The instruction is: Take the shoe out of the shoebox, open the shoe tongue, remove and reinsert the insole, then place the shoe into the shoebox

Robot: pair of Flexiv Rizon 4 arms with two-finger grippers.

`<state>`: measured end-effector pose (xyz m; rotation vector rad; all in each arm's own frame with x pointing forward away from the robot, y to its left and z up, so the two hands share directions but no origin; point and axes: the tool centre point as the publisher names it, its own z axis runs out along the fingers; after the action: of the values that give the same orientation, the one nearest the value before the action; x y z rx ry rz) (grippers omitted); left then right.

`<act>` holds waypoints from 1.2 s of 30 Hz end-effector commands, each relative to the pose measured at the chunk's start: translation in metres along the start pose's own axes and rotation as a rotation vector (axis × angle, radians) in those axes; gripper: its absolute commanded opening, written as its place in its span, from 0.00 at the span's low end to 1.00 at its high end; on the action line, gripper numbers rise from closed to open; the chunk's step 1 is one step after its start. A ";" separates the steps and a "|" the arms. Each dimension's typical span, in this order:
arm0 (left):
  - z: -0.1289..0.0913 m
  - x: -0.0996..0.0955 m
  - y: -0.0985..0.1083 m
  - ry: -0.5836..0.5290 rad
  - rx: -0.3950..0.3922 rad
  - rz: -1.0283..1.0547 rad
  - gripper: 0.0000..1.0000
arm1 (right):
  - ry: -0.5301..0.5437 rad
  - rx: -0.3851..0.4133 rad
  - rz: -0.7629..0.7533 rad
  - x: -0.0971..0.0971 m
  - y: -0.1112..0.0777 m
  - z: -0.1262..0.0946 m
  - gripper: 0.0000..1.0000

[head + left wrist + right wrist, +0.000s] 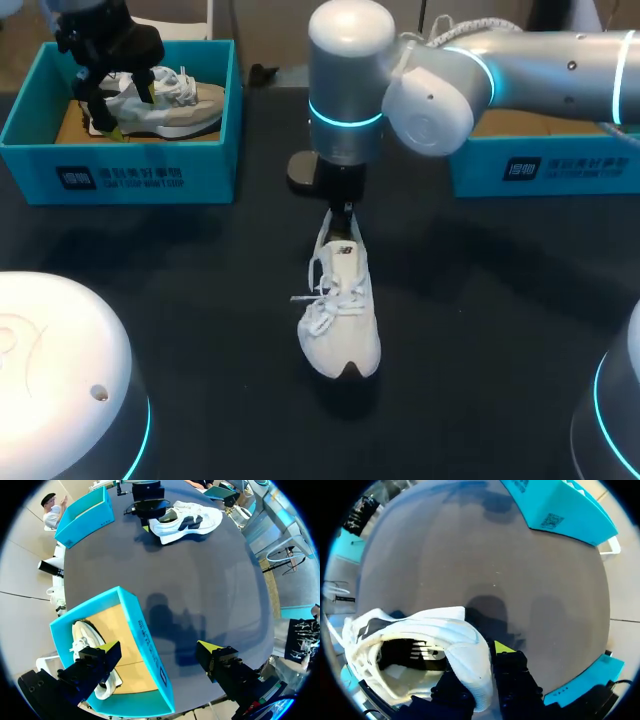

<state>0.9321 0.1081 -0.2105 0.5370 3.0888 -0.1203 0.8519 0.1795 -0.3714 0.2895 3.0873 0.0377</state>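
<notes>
The right arm reaches to mid-table. The right gripper (345,205) pinches the heel of the white shoe (340,310), which lies on the table (200,300); the right wrist view shows this grip. The left gripper (159,650), fingers spread, hangs over the shoebox (120,170) holding a second shoe (85,640).

1 white shoe (340,300) stands upright mid-table, toe toward me, heel pinched in my right claw (480,674). A teal shoebox (150,170) far left holds another pale shoe (175,108).

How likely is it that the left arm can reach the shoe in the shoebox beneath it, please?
Probably yes: the left end effector hangs open above the lidless shoebox, and nothing covers the shoe lying inside.
</notes>
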 end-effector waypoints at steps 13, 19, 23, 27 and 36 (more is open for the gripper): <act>0.000 0.001 0.000 0.000 -0.001 0.001 1.00 | -0.137 0.031 0.040 -0.017 -0.048 -0.122 0.00; 0.000 0.001 0.000 0.000 -0.001 0.001 1.00 | -0.137 0.031 0.040 -0.017 -0.048 -0.122 0.00; 0.000 0.001 0.000 0.000 -0.001 0.001 1.00 | -0.137 0.031 0.040 -0.017 -0.048 -0.122 0.00; 0.000 0.001 0.000 0.000 -0.001 0.001 1.00 | -0.133 0.031 0.052 -0.019 -0.056 -0.124 0.00; 0.000 0.001 0.000 0.000 -0.001 0.001 1.00 | -0.248 0.097 0.031 -0.072 -0.124 -0.196 0.00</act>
<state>0.9321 0.1081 -0.2105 0.5369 3.0888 -0.1202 0.8973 0.0701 -0.2121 0.3383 2.8387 -0.1744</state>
